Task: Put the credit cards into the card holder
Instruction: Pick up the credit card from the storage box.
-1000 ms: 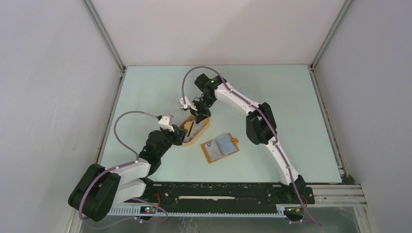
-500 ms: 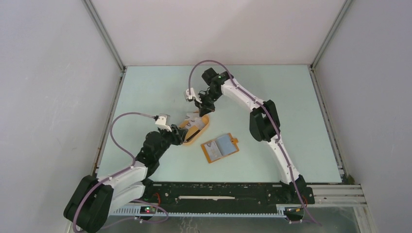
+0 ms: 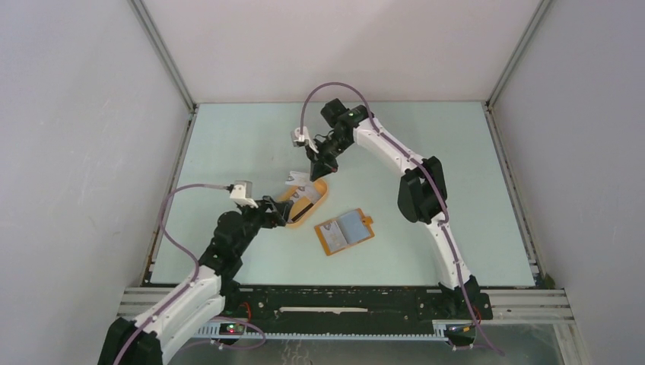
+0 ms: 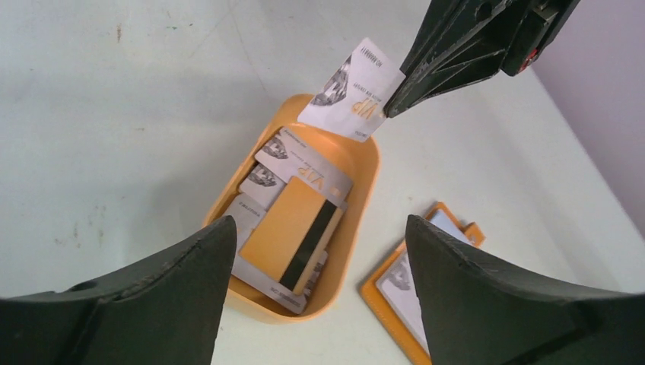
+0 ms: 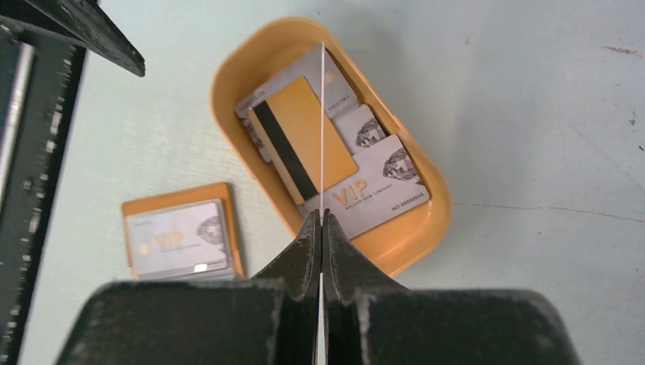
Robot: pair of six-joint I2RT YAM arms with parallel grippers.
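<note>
Pale green table (image 3: 456,190) is carrying everything: the right gripper (image 5: 322,220) is pinching one credit card (image 4: 350,91) above the orange tray (image 3: 323,199), seemingly by one edge. The card holder (image 3: 344,232) is lying open just beyond the tray, nearward and rightward. The left gripper (image 3: 280,213) is gaping empty.

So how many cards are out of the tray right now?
2. One card is pinched in the right gripper above the tray; another card lies in the open card holder. Others may sit hidden beneath it.
</note>
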